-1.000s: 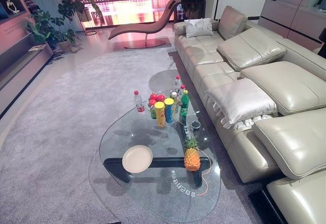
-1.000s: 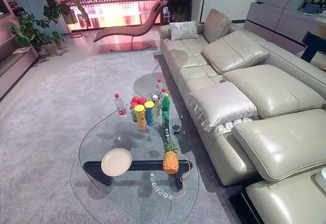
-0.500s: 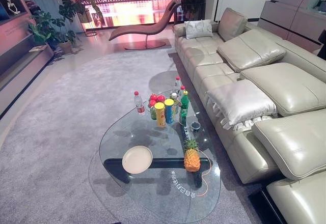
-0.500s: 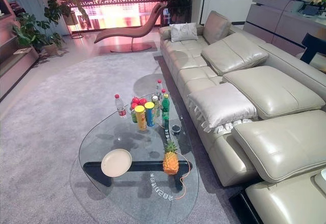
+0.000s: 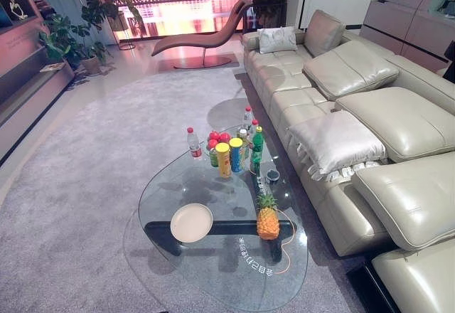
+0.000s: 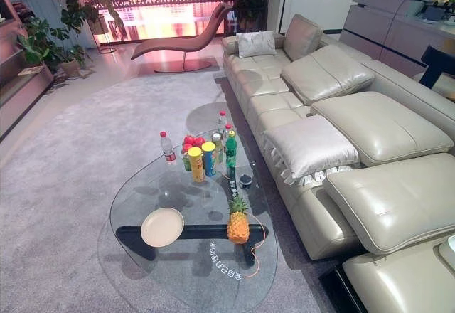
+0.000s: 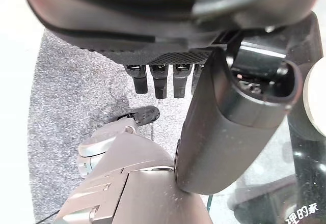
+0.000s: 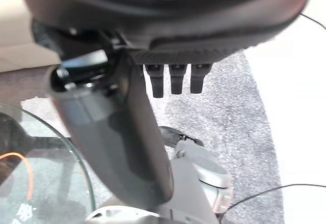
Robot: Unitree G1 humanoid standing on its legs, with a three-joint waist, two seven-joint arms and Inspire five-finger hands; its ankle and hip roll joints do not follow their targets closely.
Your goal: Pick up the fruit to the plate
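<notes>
Eyeing pineapple (image 5: 268, 218) lying on its side on glass table (image 5: 178, 178), near plate (image 5: 191, 222) | we judge it heavy, stiff, prickly: grip the body, not the crown | left hand (image 7: 162, 81), right hand (image 8: 173, 79) slack, empty.

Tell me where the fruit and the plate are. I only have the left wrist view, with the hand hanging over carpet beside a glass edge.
Observer: A pineapple lies on its side on the glass table, towards its right side.
Operator: And the plate?
Observer: The plate lies empty on the same table, to the pineapple's left and apart from it.
Operator: Is the right hand busy?
Observer: No. The right hand hangs above the carpet with straight fingers, holding nothing.
</notes>
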